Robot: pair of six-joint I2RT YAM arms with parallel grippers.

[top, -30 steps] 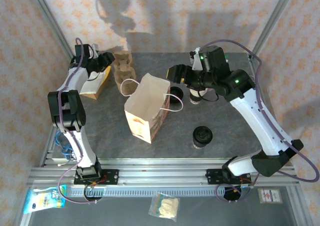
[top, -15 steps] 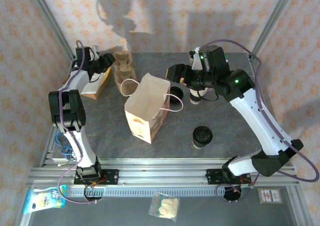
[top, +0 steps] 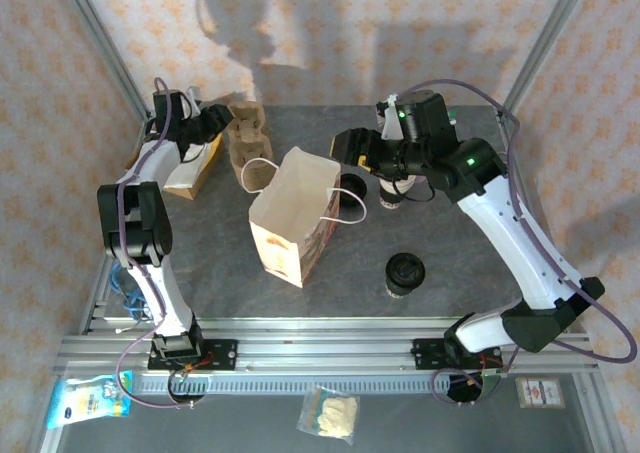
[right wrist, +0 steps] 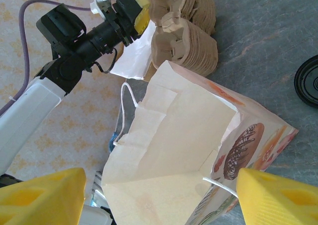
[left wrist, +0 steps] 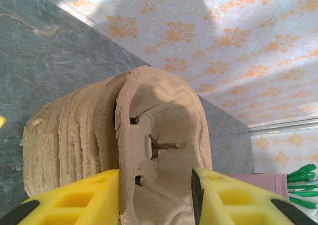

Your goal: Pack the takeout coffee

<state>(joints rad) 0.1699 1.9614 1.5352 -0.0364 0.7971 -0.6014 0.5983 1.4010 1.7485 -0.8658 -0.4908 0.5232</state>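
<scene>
The takeout coffee (top: 405, 272), a small white cup with a round black lid, stands on the table to the right of the open paper bag (top: 293, 213). In the right wrist view another black lid (right wrist: 309, 81) peeks in at the right edge. My right gripper (top: 350, 155) hovers open above the bag's right rim; the wrist view has it (right wrist: 159, 187) spread wide over the bag's empty mouth (right wrist: 184, 135). My left gripper (left wrist: 155, 187) is open at the back left, straddling a wall of the brown pulp tray stack (left wrist: 74, 135), and its left finger touches that wall.
The pulp trays (top: 245, 138) stand behind the bag. A white and yellow carton (top: 190, 168) lies under the left arm. A pink cup of green straws (left wrist: 293, 178) stands under the right arm (top: 390, 193). Bare grey table (top: 460, 243) lies right of the coffee.
My left gripper has edged slightly toward the pulp trays. The right arm, bag and coffee have stayed put.
</scene>
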